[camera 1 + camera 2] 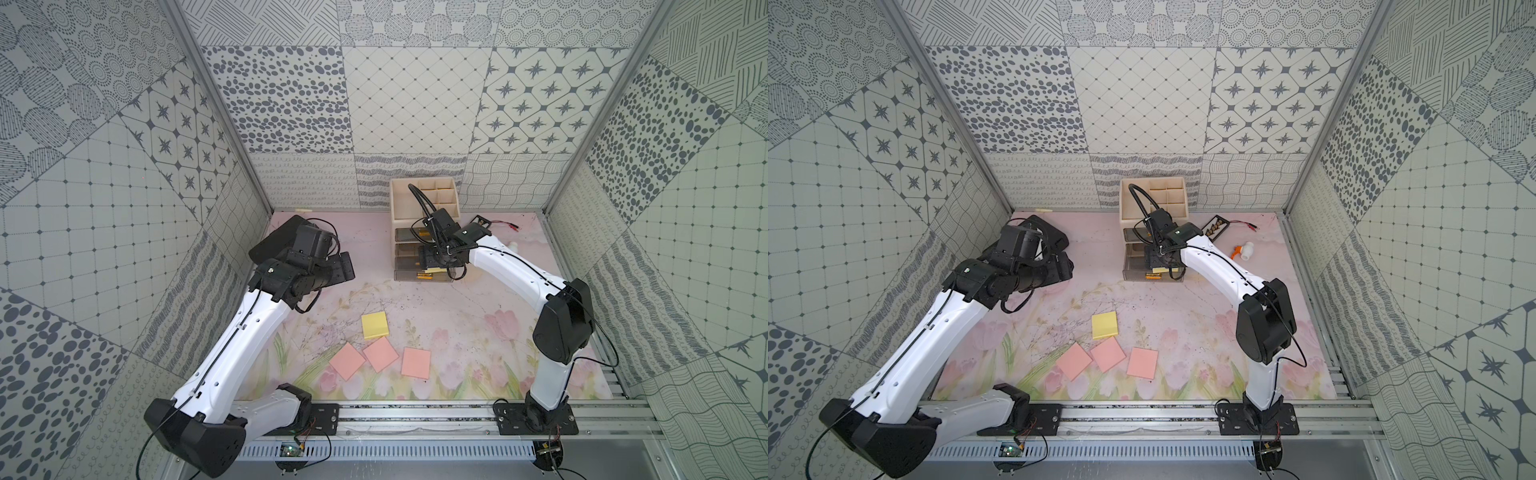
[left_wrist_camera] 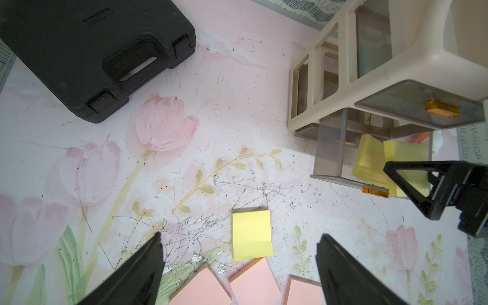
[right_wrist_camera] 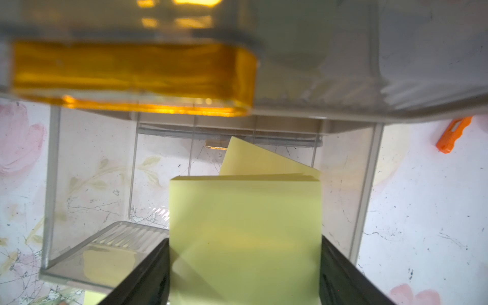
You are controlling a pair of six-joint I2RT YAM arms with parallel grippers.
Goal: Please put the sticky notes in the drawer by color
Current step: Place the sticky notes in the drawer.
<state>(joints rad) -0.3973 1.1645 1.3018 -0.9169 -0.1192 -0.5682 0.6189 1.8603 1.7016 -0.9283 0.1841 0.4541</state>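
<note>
Sticky notes (image 1: 380, 353) lying on the mat (image 1: 457, 299) number four: one yellow pad (image 2: 252, 235) and three pink pads (image 2: 253, 284) just beside it. Left gripper (image 2: 240, 235) hangs above them and apart, its fingers spread wide with nothing between; the yellow pad lies in line with its gap. Right gripper (image 3: 244, 239) reaches into the pulled-out middle drawer (image 2: 330, 155) of the cream chest (image 1: 401, 199). A second yellow pad (image 3: 245, 211) fills the space between its fingers, both edges meeting them; whether it is clamped or freed cannot be told. A third yellow pad (image 3: 253, 158) leans just beyond its fingertips, inside the same drawer.
</note>
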